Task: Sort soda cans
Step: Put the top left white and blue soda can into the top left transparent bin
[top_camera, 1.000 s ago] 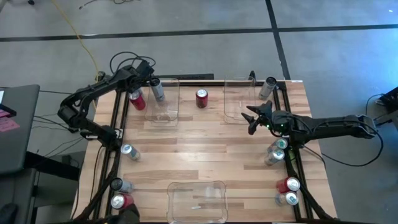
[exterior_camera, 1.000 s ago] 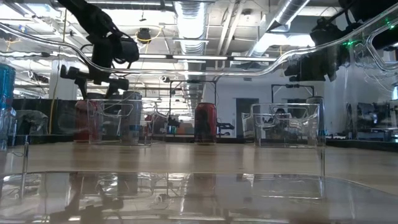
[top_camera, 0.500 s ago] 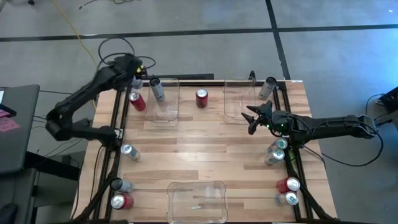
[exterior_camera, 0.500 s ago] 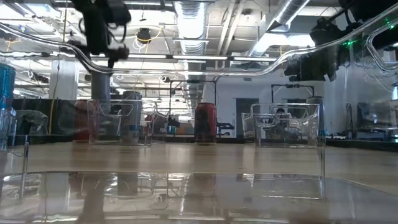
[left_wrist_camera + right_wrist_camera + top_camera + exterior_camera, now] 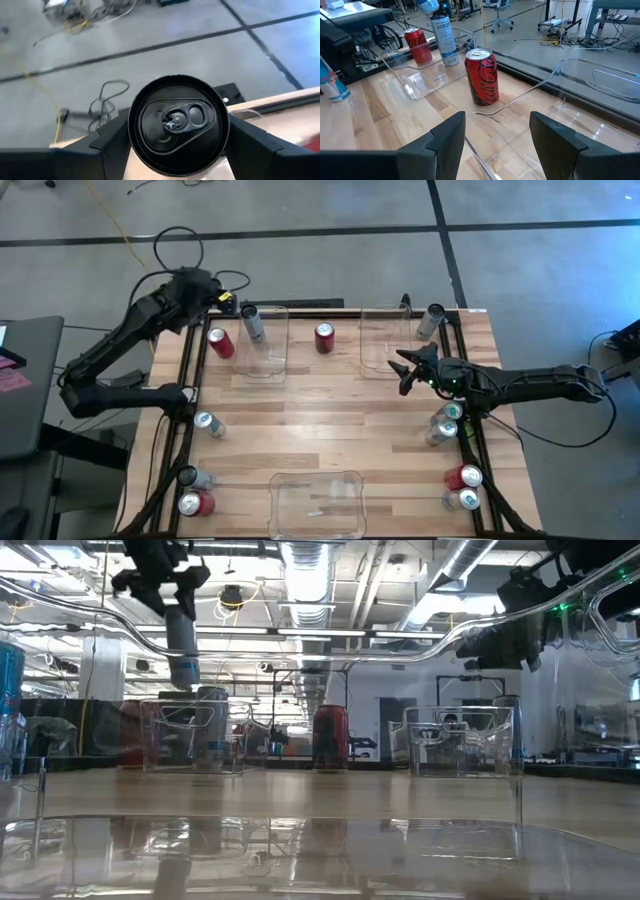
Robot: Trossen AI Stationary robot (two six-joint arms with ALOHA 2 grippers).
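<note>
My left gripper (image 5: 165, 580) is high over the table's far left corner, shut on a grey soda can (image 5: 180, 645) whose top (image 5: 177, 122) faces the wrist camera. A second grey can (image 5: 252, 323) stands on its base in the far left bin (image 5: 265, 360). A red can (image 5: 220, 343) stands just left of that bin, and another red can (image 5: 324, 337) stands between the two far bins. My right gripper (image 5: 405, 370) hovers open by the far right bin (image 5: 385, 345), pointing at that red can (image 5: 481, 75). My left gripper pinches the grey can's side wall just below its top rim (image 5: 137, 150), one finger (image 5: 110, 145) on each side. The fingers come from above, slanting down. The can hangs tilted in line with them (image 5: 180, 660), lifted clear of table and bins.
More soda cans stand along the left edge (image 5: 208, 423) (image 5: 195, 503) and the right edge (image 5: 445, 420) (image 5: 462, 477), and one at the far right corner (image 5: 432, 320). A third clear bin (image 5: 316, 502) sits at the near edge. Bare wood lies mid-table.
My left gripper has risen and drawn back toward the table's far left corner, rolling its wrist. The grey can has come up with it and now hangs above the height of the bins.
</note>
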